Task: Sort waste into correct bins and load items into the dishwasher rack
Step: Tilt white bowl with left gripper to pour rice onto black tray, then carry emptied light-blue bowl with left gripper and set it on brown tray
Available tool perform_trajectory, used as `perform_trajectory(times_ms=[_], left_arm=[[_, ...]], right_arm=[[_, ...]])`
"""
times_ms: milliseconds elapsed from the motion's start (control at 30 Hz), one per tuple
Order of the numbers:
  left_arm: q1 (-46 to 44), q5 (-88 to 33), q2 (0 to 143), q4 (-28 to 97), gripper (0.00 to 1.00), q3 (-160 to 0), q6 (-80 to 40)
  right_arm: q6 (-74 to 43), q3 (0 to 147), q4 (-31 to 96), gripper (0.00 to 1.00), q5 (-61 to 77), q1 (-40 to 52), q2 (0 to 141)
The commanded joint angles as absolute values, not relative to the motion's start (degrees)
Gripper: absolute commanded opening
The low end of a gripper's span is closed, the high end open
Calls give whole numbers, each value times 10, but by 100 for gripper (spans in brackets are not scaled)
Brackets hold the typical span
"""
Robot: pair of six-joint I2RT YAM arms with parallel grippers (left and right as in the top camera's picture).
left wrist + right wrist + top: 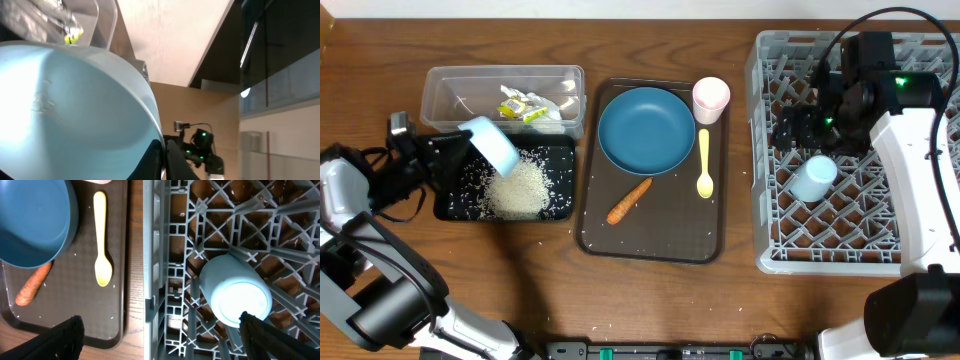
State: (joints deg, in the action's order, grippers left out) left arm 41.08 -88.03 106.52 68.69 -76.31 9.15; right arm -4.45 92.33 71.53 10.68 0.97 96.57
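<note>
- Bowl [75, 110] fills the left wrist view. The left tool [458, 152] pinches it at the rim and holds it tipped, mouth down, over the black tray [455, 205], left of the brown tray [650, 235].
- To do the tipping well, hold the bowl's mouth over the middle of the black tray. Tilt it steeply and shake gently, so clinging grains fall inside the tray and not onto the table [650, 300]. No view shows whether the bowl is empty yet.
- Black tray: a heap of rice [518, 190], with loose grains scattered around it.
- Tub [445, 95], left of the brown tray and behind the black tray: crumpled paper [525, 105] with yellow wrapper scraps.
- Brown tray holds four things:
  - the plate [646, 130]
  - the pink cup [711, 98] at its far right corner
  - the spoon [704, 165] along its right side
  - the carrot [629, 201] in front of the plate, not yet binned
- Rack [840, 240], right of the brown tray: the blue cup [813, 178] sits among the pegs, base up. The right tool [160, 330] hovers over it, fingers spread, gripping nothing.
</note>
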Motion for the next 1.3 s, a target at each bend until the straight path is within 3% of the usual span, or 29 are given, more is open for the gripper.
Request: perform_trajectory(times_ms=[0,767,867,967,1267], left_arm=[[402,-901,1065,711,6,-762,123],[377,-876,1017,696,6,-763,129],[381,-811,1006,646,6,-764,48],[378,-895,1006,671,6,-763,62],[343,-901,979,679,6,-765,70]], right_arm=[[-35,935,716,97,105,7,956],[-35,935,716,97,105,7,956],[-35,935,716,97,105,7,956],[-35,935,716,97,105,7,956],[-31,935,716,97,105,7,956]])
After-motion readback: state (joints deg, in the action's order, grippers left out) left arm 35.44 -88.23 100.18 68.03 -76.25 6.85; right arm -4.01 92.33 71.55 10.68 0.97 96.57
